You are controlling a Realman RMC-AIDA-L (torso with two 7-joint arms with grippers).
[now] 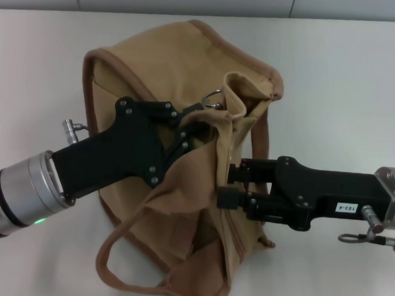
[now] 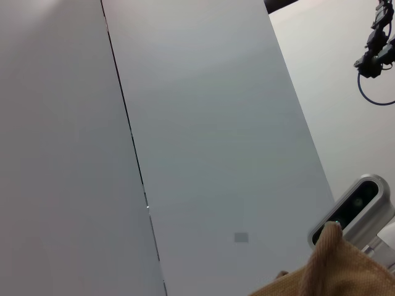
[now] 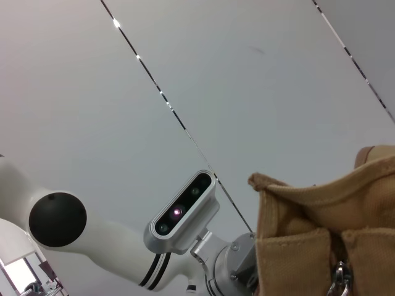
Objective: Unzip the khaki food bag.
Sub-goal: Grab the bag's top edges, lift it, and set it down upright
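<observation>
The khaki food bag [image 1: 162, 65], tan canvas with brown piping, stands on the white table [image 1: 349, 83], its top sagging open in the middle. A metal zipper ring [image 1: 214, 97] sticks up at the top. My left gripper [image 1: 200, 125] comes in from the left and is shut on the bag's top edge just below the ring. My right gripper [image 1: 226, 184] comes in from the right and is part open at the bag's other top edge lower down. A webbing handle [image 1: 120, 267] loops toward the front. The bag's cloth also shows in the left wrist view [image 2: 336, 271] and the right wrist view [image 3: 308, 240], with a zipper pull [image 3: 338, 277].
The table's far edge meets a grey wall [image 1: 193, 0] behind the bag. Both wrist views look up at ceiling panels and the other arm's wrist camera [image 3: 182, 213].
</observation>
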